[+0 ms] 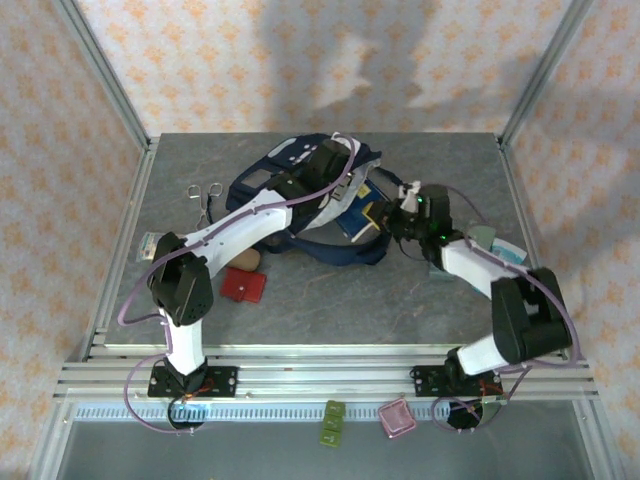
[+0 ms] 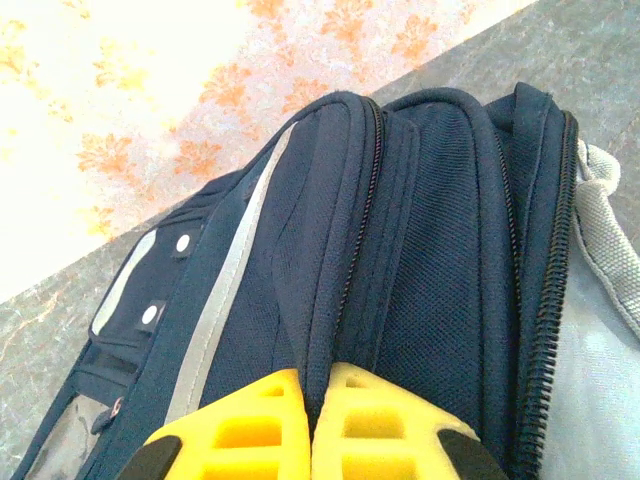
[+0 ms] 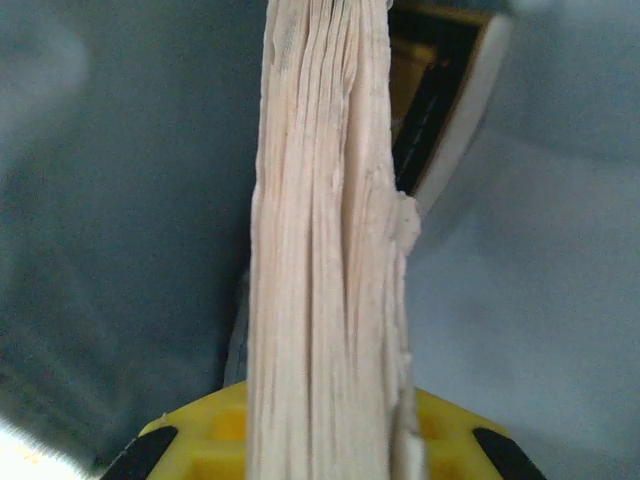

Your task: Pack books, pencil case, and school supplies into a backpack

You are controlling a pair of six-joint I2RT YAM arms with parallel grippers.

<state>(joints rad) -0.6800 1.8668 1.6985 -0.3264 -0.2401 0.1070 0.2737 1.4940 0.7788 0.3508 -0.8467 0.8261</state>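
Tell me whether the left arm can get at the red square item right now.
Probably not as things stand: the left claw is pinched shut on the backpack fabric. The red square item lies uncovered on the table near that arm's base, so once released, likely yes.

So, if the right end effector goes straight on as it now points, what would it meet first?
Probably the backpack interior: the right end effector is shut on a book and points into the open bag. Depth is unclear.

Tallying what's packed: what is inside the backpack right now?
The dark blue book, held by the right gripper, stands partly in the mouth of the backpack. Beyond it a flat corner, perhaps another book, shows. The fabric hides anything deeper.
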